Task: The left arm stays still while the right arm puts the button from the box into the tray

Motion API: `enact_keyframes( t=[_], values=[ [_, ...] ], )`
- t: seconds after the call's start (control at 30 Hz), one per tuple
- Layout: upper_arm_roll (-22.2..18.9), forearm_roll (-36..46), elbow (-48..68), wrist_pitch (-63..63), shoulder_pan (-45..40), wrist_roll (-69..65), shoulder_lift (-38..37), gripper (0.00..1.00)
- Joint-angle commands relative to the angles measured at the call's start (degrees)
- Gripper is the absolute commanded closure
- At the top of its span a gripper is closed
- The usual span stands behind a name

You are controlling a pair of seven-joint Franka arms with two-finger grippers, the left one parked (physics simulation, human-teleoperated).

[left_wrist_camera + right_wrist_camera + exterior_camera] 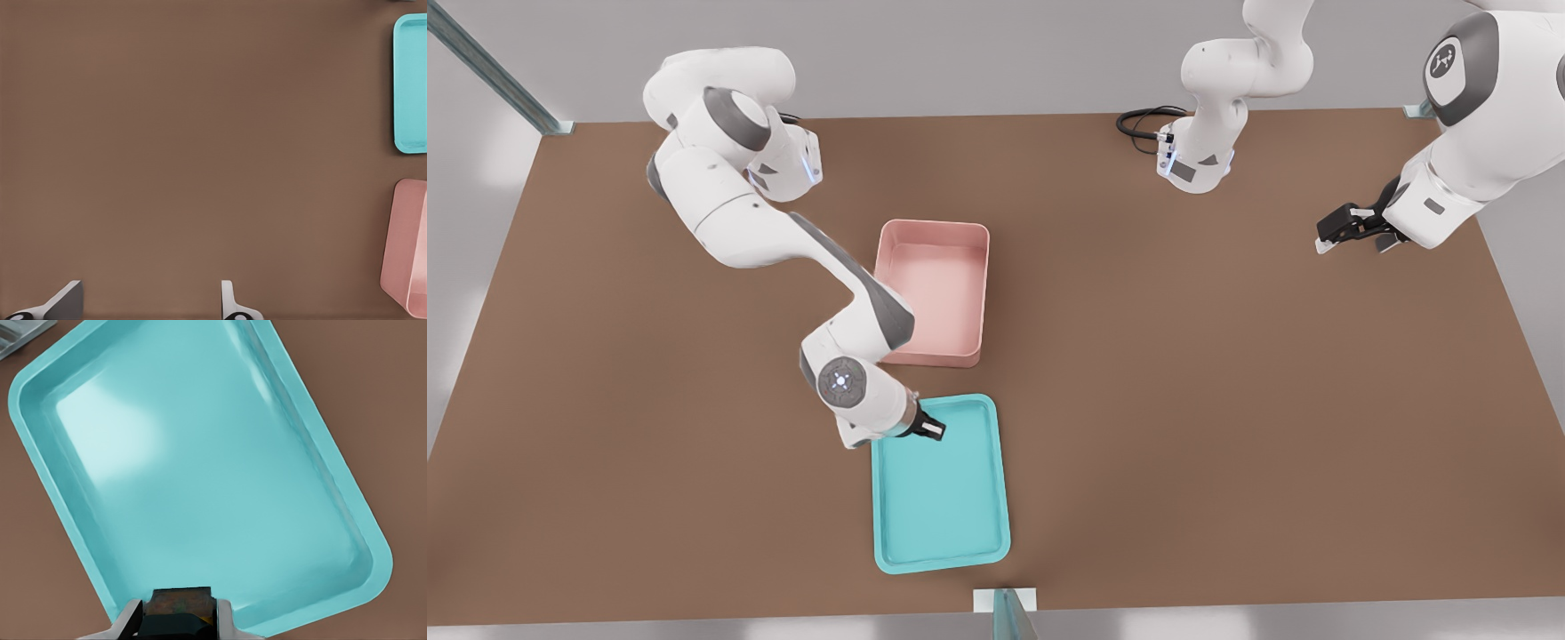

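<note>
Closest in the right wrist view is the button [179,607], a dark brown-black block clamped between the two pale fingers [227,621] of the hand [930,429]; its yellow top does not show. The hand hangs over the corner of the turquoise tray [996,498] nearest the box, at the tip of the right arm [783,236], whose wrist disc glows blue-white. The tray's floor lies bare below it. The pale pink box [980,293] sits just beyond the tray on the brown table [1227,400], close to it but apart, with nothing visible inside.
</note>
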Motion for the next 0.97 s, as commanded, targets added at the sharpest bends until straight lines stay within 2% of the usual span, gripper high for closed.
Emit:
enact_keyframes(
  t=[0.0,0.07,0.1,0.13,0.27,0.33,0.4,0.5,0.53,0.57,0.6,0.67,0.7,0.93],
  values=[
    [-0.10,-3.57,1.65,-1.21,1.07,-30.49,3.13,0.49],
    [-0.37,-4.28,1.56,-0.24,1.78,-30.40,4.45,0.48],
    [-0.37,-4.28,1.56,-0.15,1.78,-30.22,4.54,0.34],
    [-0.37,-4.28,1.56,-0.15,1.78,-30.14,4.54,0.00],
    [0.07,-4.28,1.74,-0.15,1.78,-30.22,4.27,0.00],
    [2.18,-4.10,1.74,-1.56,1.52,-29.61,2.34,0.00],
    [8.77,-4.10,1.65,-13.67,-4.28,-30.22,-5.64,0.00],
    [16.33,-4.01,1.65,-37.59,-13.86,-33.11,-18.66,0.00],
    [9.15,-0.68,1.56,-45.85,-13.87,-49.27,-24.98,0.00],
    [-19.24,11.54,0.07,-47.00,-1.84,-64.32,-30.35,0.00],
    [-24.71,10.93,-4.84,-46.91,-0.07,-61.18,-37.11,0.00],
    [-25.86,10.14,-13.73,-46.56,0.20,-56.68,-46.70,0.00],
    [-25.94,10.31,-15.57,-46.47,0.11,-56.68,-48.28,0.00],
    [-28.67,12.60,-19.18,-45.24,0.20,-56.94,-50.57,0.00]
  ],
)
